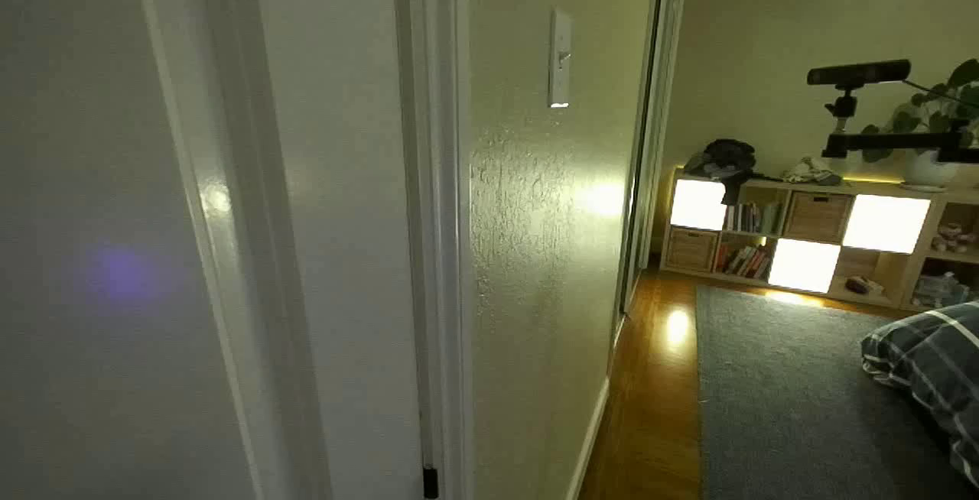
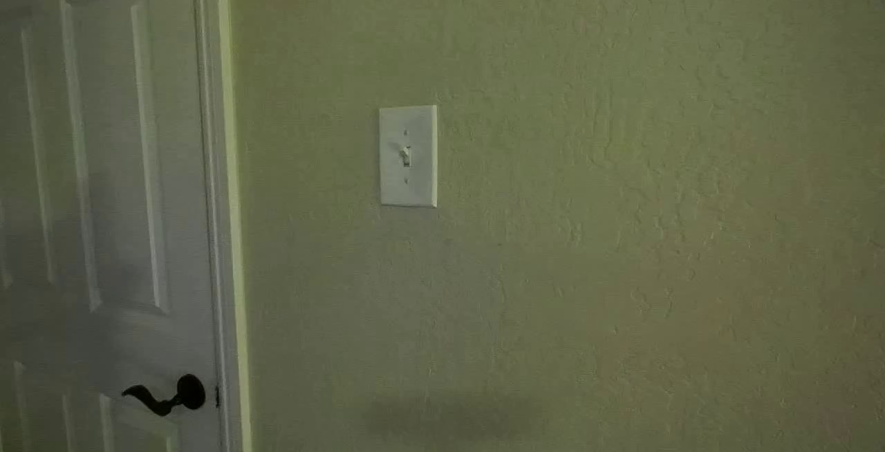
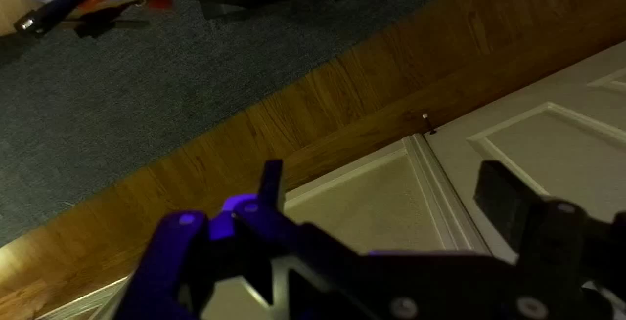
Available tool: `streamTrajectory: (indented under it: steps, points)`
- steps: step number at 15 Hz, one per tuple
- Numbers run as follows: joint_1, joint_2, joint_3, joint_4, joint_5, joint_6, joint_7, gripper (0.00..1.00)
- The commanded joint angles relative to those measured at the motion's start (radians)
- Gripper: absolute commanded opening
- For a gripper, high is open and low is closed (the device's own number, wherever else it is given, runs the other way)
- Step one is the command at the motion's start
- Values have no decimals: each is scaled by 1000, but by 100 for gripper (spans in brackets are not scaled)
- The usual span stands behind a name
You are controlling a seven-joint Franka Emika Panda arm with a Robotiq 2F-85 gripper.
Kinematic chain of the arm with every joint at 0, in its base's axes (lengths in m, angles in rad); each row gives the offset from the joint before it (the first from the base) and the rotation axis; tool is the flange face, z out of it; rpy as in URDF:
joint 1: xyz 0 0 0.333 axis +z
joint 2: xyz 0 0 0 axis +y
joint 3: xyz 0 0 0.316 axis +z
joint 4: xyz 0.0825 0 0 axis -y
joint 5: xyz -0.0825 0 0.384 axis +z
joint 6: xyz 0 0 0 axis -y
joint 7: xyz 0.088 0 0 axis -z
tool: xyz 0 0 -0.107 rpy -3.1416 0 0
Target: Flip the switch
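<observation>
Switch (image 2: 408,157) sits on textured wall (image 2: 622,196) near door (image 2: 114,182).

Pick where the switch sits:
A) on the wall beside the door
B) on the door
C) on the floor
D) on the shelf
A: both exterior views show the switch fixed to the wall, and in an exterior view the door stands to its left in the picture.

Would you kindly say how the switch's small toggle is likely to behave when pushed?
The toggle probably pivots vertically, since it juts from an upright slot. Being small, it may be easy to slip off. The switch plate should hardly budge, lying flat against the wall.
</observation>
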Motion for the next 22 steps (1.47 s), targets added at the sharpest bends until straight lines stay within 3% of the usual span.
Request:
streamTrajectory:
  steps: [1,11,17,22]
  points:
    - [29,7,-28,0,-17,2,15,100]
    - [29,7,-28,0,-18,2,15,100]
    - [-9,64,-71,18,-70,30,-13,100]
    - [-34,161,-146,58,-170,132,-138,100]
